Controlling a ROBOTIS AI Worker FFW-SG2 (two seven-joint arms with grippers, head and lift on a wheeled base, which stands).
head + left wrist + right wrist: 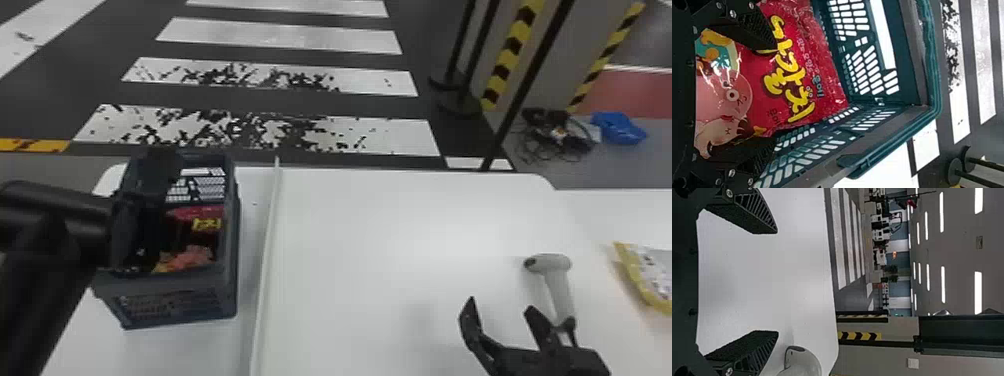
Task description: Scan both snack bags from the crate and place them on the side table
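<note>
Seen in the head view, a dark crate (177, 286) is set at nine o'clock on the white worktop (400, 225). The left pincer (132, 230) is held inside, walled in by the crate, its fingers spread with the red snack bag (828, 92) between them. The right pincer (501, 306) is parted and empty at four o'clock, a grey scanner (556, 282) near it. Past the scanner, a yellow-edged bag (640, 280) is laid on the side table (612, 212). Striped posts (515, 45) are stood at two o'clock.
</note>
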